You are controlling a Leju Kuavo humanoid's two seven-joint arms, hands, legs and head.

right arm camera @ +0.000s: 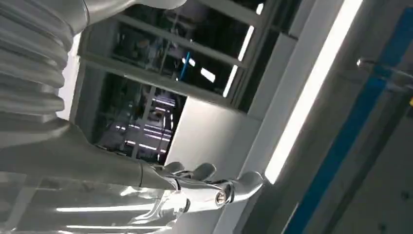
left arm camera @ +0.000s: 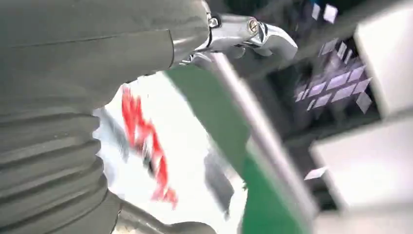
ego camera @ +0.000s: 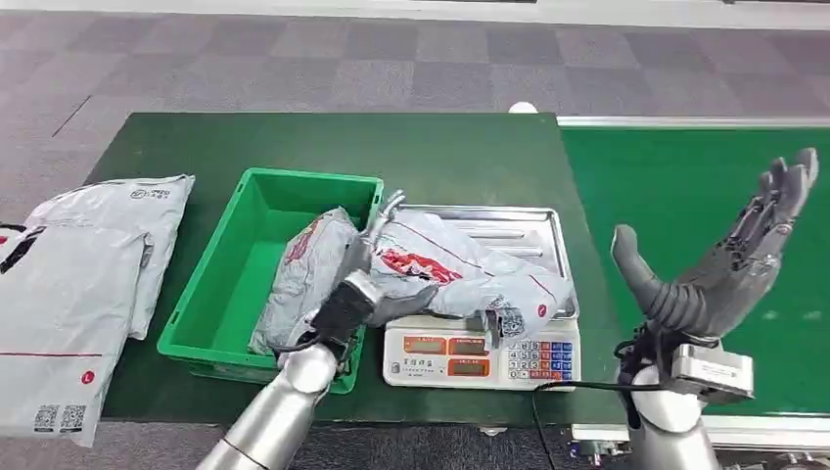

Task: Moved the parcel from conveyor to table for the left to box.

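Quickly noted: left hand [ego camera: 364, 294] was open beside the parcel [ego camera: 460, 269], a grey poly bag with red print, at the bag's left end. Parcel lay draped over the scale [ego camera: 489, 354], mostly on its steel tray [ego camera: 533, 230], with the left end reaching across the bin [ego camera: 256, 201] rim. Silver fingers [ego camera: 384, 217] of the left hand poked up past the bag near the bin's right wall. Second grey bag [ego camera: 305, 274] with red print sat inside the green bin, leaning on its right side, just beside the left hand. Scale stood on the dark green table [ego camera: 343, 142], touching or just beside the bin; its front panel with red displays and coloured keypad faced the robot. In the left wrist view the grey ribbed cover was close up, the parcel's white and red surface [left arm camera: 146, 141] blurred behind it, so the finger spread couldn't be read there.

Right hand [ego camera: 724, 264] was raised above the conveyor [ego camera: 685, 186], palm turned inward, fingers spread apart and holding nothing. Right wrist view looked upward at ceiling lights [right arm camera: 311, 92] past the right hand's silver fingertips [right arm camera: 219, 192].

Two more grey mailers [ego camera: 83, 284] lay stacked at the table's left end, partly overhanging the edge, well apart from the bin. Grey tiled carpet [ego camera: 294, 49] beyond the table.
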